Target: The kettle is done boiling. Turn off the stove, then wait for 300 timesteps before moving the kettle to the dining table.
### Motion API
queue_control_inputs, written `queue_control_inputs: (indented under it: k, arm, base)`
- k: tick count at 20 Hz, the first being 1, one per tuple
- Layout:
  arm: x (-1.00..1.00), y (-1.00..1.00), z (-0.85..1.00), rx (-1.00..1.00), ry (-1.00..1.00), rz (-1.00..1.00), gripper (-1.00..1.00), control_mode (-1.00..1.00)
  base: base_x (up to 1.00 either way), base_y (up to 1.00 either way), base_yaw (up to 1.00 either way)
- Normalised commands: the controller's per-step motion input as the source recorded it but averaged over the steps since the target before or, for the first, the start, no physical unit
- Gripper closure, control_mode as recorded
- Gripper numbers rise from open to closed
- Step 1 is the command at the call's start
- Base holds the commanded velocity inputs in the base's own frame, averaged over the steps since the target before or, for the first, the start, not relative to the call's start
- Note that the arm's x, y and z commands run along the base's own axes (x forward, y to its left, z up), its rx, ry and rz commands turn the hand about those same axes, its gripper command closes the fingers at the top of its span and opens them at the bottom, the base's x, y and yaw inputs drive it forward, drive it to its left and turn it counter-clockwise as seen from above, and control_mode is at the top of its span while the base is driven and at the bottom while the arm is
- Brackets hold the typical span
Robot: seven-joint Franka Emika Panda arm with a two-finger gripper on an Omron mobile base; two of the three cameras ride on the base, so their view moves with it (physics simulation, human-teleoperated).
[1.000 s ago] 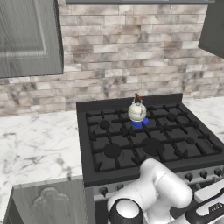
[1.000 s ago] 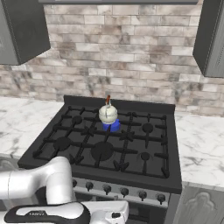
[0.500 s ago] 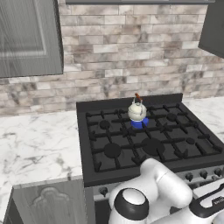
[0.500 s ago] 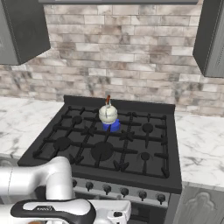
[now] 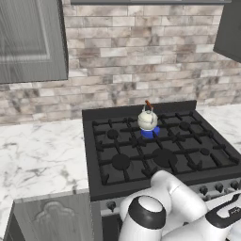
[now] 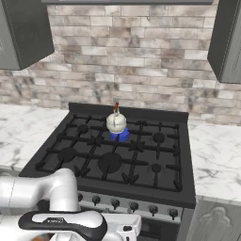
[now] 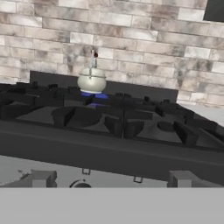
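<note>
Small round cream-white kettle point(image 5: 147, 120) point(image 6: 116, 122) point(image 7: 92, 80) with red-tipped arched handle sits upright on a rear-centre burner of the black gas stove point(image 5: 123, 162) point(image 6: 113, 161) point(image 7: 109, 122), centre frame in both base views, blue flame under it. Hand view: level with the stove's steel front, finger tips point(image 7: 40, 179) low in the frame, jaws released, gripping nothing. White marble countertop point(image 5: 40, 157) left of the stove.

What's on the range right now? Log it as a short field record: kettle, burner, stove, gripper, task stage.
kettle: cream-white kettle upright on a rear centre burner
burner: blue flame under the kettle, so lit
stove: black stove, knobs along the steel front
gripper: gripper open, low before the stove's front edge, holding nothing
task stage: stove not yet turned off; kettle not yet moved
</note>
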Motion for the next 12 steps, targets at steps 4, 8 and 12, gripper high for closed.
queue_control_inputs:
  k: [4, 8, 12]
  arm:
    - [0.13, -0.12, -0.17, 0.00, 0.00, -0.03, -1.00, -1.00]
    - [0.11, -0.10, -0.22, 0.00, 0.00, -0.01, -1.00, -1.00]
    - [0.08, -0.06, -0.21, 0.00, 0.00, 0.00, -1.00, -1.00]
  base:
    - [0.00, 0.00, 0.00]
    - [0.00, 0.00, 0.00]
    - [0.00, 0.00, 0.00]
